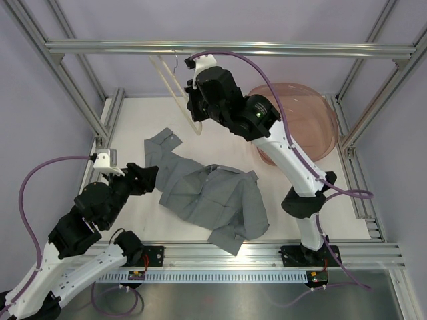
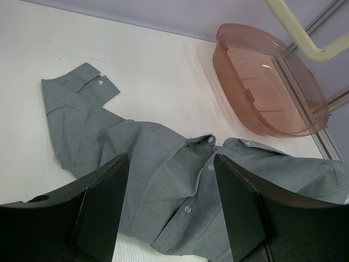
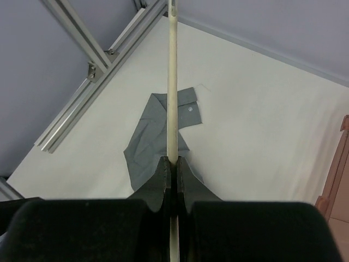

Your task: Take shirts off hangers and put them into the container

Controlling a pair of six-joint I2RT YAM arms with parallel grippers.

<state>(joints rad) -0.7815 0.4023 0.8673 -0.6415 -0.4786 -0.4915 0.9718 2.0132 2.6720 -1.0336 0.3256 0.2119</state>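
1. Finding the grey long-sleeved button-up cloth shirt (image 1: 213,197) already off its hanger, crumpled on the white tabletop (image 1: 133,127) with collar and buttoned front facing up. Noting one cuffed sleeve flung toward the far left, and the whole garment close beside the tub.
2. Seeing the cream thin-looped plastic hanger (image 1: 175,90) bare, seemingly hooked over the aluminium frame bar (image 1: 300,49) (hook too small to be sure). Pinched on its upper arm by the right gripper (image 3: 172,164), fingers pressed together on the plastic.
3. Placing the left gripper (image 2: 170,164) well above the shirt's near-left part, fingers spread wide with nothing between them and the button placket directly below.
4. Locating the translucent pinkish-brown rounded plastic tub (image 1: 313,120) at the far right of the table, with nothing visible inside.
5. Judging the handling: soft, floppy and light, with no stiffness to push against. Expect draping, trailing sleeves and a possible snag on the rim.
6. Judging the hold: probably best to pinch a bunched fold near the collar or mid-placket, catching several layers at once. Avoid a lone cuff, since lifting by that would likely leave most of the cloth dragging.
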